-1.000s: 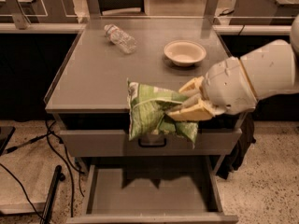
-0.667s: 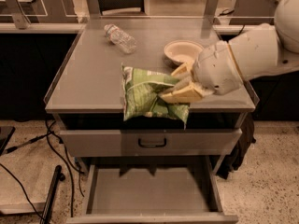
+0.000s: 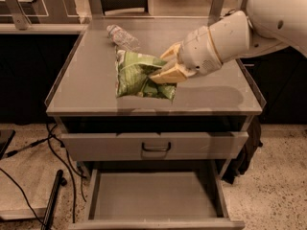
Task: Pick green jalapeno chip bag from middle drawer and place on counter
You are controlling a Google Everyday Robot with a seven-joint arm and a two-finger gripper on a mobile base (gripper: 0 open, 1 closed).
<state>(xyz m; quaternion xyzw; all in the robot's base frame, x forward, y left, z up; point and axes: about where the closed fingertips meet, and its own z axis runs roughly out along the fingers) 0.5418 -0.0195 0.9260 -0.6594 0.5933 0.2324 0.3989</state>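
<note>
Surface (image 3: 86, 80) is huge, middle drawer (image 3: 153, 195) hangs open below it; green jalapeno chip bag (image 3: 136, 75) is near the front edge, mid-width, gripper (image 3: 160, 66) fingers pinched shut on its right-edge side; drop it here and it might slide off the front; bottle (image 3: 122, 36) behind could get bumped too.

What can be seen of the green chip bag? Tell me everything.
The green jalapeno chip bag is a light green foil pillow pack with pale white markings, crinkled and puffed. It sits tilted over the middle of the counter, its lower edge well clear above the surface. The claw is shut on its right edge. A clear bottle lies just behind its top corner.
</note>
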